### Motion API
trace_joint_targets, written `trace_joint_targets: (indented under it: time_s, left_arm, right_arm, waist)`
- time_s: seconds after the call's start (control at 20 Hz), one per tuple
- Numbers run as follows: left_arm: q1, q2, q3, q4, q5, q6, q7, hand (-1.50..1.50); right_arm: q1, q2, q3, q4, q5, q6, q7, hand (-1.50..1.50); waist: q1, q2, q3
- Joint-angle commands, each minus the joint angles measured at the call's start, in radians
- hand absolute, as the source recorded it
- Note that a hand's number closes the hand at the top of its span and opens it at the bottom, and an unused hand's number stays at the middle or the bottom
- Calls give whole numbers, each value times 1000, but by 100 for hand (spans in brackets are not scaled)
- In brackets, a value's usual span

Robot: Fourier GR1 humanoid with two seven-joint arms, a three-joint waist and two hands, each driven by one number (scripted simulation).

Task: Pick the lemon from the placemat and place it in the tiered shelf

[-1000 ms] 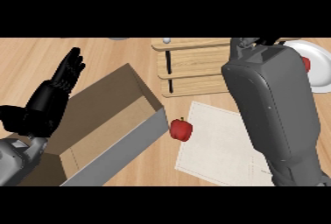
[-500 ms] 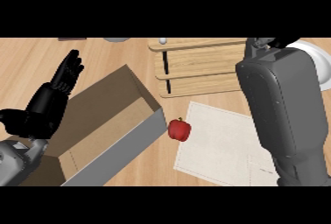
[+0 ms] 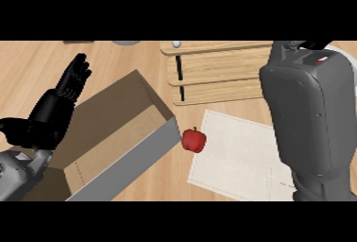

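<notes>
No lemon showed, only a red pepper-like fruit (image 3: 194, 140) at the placemat's (image 3: 244, 156) left edge; left hand (image 3: 52, 111) rested, fingers straight and empty; right hand (image 3: 317, 45), beside the tiered shelf (image 3: 223, 71), was unreadable, so confirm its contents before any release.

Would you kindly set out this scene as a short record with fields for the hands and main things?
left hand: open, fingers up, rests at the view's left
right hand: top right, mostly hidden beyond its forearm
placemat: white, right of centre
red pepper: at the placemat's left edge
tiered shelf: wooden, top centre
cardboard box: open, left
lemon: not visible
</notes>
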Motion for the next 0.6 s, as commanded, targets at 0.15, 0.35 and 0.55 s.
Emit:
trace_joint_targets:
  time_s: [0.15,0.35,0.55]
  left_arm:
    - [85,-94,-83,70,-4,1,-7,0]
    - [74,-100,-89,87,0,24,10,0]
    - [110,-108,-93,104,-1,30,-34,0]
  right_arm:
    - [-52,9,-47,-53,-41,-41,30,-150]
    - [-55,2,-117,-174,-84,-113,34,-150]
    - [-136,-83,-206,-222,-74,-8,121,-150]
  waist:
    - [-3,19,-41]
    - [-23,18,-39]
    - [-39,13,-42]
